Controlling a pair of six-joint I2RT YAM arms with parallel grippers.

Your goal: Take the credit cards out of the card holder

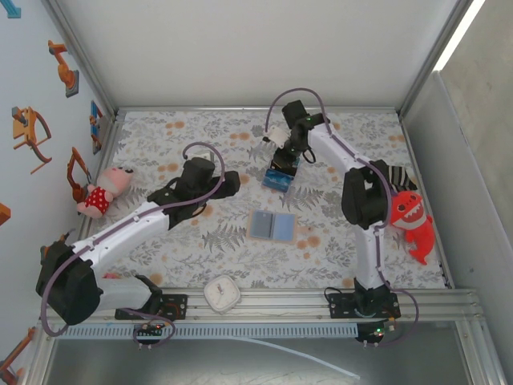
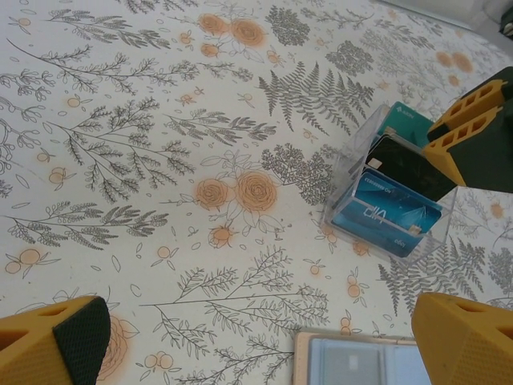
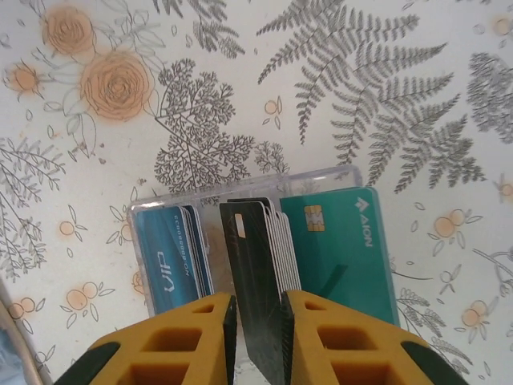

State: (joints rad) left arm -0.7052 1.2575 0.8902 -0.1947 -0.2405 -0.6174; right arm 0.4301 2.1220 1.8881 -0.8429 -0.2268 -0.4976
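Nearest my bases, at bottom centre of the overhead view, a small white square object [image 1: 222, 293] lies at the table's near edge. Just beyond it, mid-frame, the card holder [image 1: 272, 226] lies flat and opened on the fern-print cloth [image 1: 329, 241], its pale blue-grey lining facing up and its tan rim showing at the bottom of my left wrist view. My left gripper [image 2: 256, 345] hangs over the cloth to the holder's upper left, fingers spread wide and holding nothing.

Farther up, apart from the holder, stands a clear plastic box [image 3: 240, 186] with cards on edge inside. There are blue cards [image 3: 172, 257] at left, a teal chip card [image 3: 345, 249] at right (marked "AION") and a black card [image 3: 248, 241] between them. My right gripper [image 3: 260, 298] reaches into that box, jaws narrow, one yellow finger on each side of the black card. Whether the pads press it I cannot tell.

A pink pig plush [image 1: 104, 191] rests at the left edge and a red shark plush [image 1: 413, 223] at the right.
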